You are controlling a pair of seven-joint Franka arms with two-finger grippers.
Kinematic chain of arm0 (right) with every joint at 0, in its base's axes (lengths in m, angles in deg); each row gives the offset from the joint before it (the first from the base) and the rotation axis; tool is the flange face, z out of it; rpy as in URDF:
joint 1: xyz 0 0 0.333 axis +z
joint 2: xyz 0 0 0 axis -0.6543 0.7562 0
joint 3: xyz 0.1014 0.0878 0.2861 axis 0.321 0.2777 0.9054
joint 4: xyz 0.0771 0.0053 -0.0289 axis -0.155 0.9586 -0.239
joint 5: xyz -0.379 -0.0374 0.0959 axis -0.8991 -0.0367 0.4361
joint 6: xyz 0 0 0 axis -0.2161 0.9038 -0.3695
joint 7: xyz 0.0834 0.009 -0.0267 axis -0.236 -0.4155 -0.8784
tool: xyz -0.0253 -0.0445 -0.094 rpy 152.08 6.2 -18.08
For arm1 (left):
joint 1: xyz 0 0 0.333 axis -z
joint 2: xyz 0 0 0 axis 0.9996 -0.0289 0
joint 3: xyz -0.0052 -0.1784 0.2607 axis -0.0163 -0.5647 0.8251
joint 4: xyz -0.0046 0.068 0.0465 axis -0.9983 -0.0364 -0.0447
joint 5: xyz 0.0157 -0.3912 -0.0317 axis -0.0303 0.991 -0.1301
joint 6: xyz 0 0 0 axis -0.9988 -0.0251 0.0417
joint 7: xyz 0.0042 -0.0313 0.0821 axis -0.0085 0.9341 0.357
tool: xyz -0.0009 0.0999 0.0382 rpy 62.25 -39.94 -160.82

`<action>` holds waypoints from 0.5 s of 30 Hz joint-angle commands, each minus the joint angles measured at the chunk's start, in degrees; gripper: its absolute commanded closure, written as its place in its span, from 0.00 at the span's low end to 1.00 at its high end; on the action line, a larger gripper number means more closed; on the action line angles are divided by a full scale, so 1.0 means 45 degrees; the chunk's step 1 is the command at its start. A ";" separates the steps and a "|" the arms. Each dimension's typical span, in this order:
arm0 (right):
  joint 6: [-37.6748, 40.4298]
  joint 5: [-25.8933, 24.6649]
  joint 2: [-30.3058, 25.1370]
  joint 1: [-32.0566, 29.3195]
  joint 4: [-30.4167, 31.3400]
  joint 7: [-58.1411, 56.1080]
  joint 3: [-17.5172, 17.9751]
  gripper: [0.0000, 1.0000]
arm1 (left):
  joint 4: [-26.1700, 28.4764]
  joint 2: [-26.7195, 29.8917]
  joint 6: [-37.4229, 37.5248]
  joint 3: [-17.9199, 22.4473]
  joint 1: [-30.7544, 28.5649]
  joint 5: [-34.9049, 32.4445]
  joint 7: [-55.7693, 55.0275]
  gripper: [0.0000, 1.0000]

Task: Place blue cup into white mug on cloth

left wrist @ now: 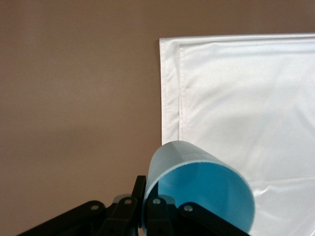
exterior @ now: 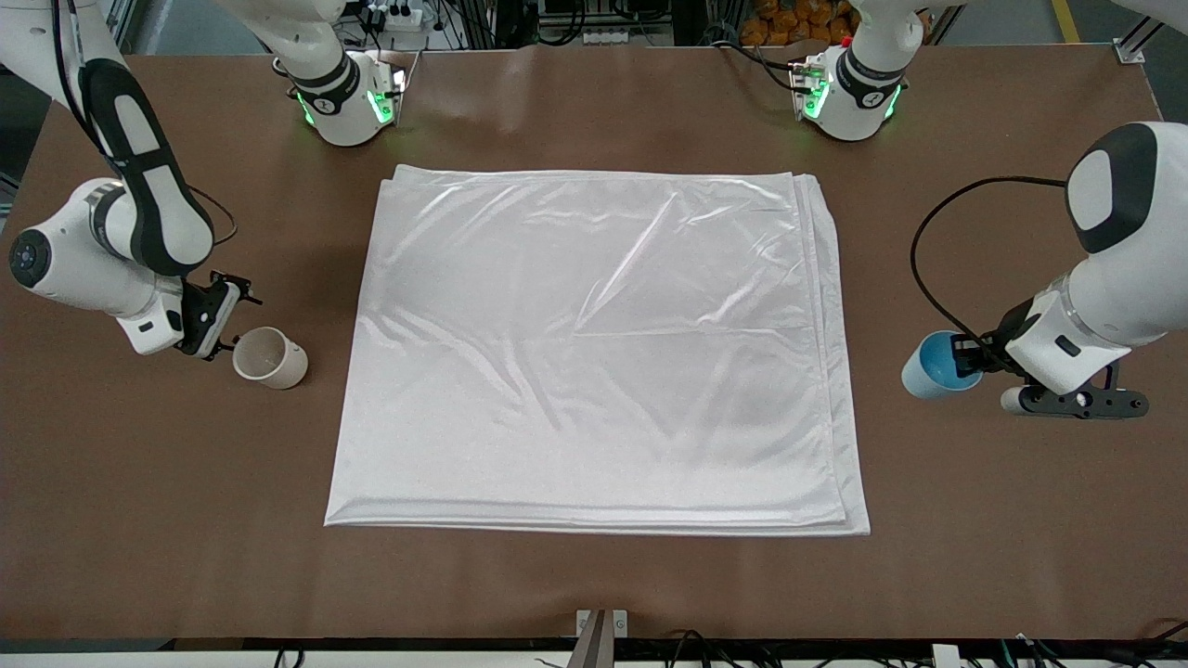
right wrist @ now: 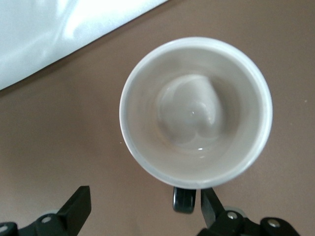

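Observation:
The blue cup [exterior: 928, 368] is tipped on its side past the cloth's edge at the left arm's end of the table. My left gripper [exterior: 971, 357] is shut on its rim, one finger inside and one outside, as the left wrist view [left wrist: 147, 197] shows on the cup [left wrist: 206, 189]. The white mug [exterior: 270, 358] is on the bare table at the right arm's end, beside the cloth [exterior: 594, 353]. My right gripper [exterior: 219, 325] is open next to the mug. In the right wrist view [right wrist: 145, 209] the mug [right wrist: 196, 110] shows its cream inside, with its dark handle [right wrist: 184, 200] between the fingers.
The brown table [exterior: 594, 102] carries the cloth in its middle, folded in layers and wrinkled. A cloth corner shows in the left wrist view [left wrist: 246, 98] and an edge in the right wrist view [right wrist: 49, 34]. Both arm bases stand along the table edge farthest from the front camera.

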 commanded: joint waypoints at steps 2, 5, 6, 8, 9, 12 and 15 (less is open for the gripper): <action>-0.0291 0.0435 -0.0008 0.0241 0.0088 -0.0528 -0.0003 0.13 | -0.0920 -0.0065 0.1093 0.0013 -0.0128 0.0244 0.0060 1.00; -0.0350 0.0434 -0.0008 0.0242 0.0088 -0.0644 -0.0003 0.28 | -0.0998 -0.0085 0.1134 0.0052 -0.0128 0.0205 0.0041 1.00; -0.0389 0.0434 -0.0028 0.0242 0.0069 -0.0703 -0.0003 0.32 | -0.1037 -0.0104 0.1134 0.0052 -0.0128 0.0205 0.0021 1.00; -0.0564 0.0415 -0.0009 0.0242 0.0049 -0.0820 -0.0022 0.33 | -0.1096 -0.0085 0.1134 0.0052 -0.0109 0.0244 0.0021 1.00; -0.0720 0.0396 0.0011 0.0203 0.0030 -0.0937 -0.0022 0.34 | -0.1096 -0.0085 0.1153 0.0032 -0.0089 0.0244 -0.0037 1.00; -0.1014 0.0395 0.0089 0.0086 0.0029 -0.1308 -0.0022 0.36 | -0.1135 -0.0066 0.1192 -0.0143 0.0105 0.0186 -0.0446 1.00; -0.1014 0.0395 0.0109 0.0066 0.0029 -0.1309 -0.0022 0.41 | -0.1155 0.0071 0.1212 -0.0241 0.0651 0.0088 -0.0487 1.00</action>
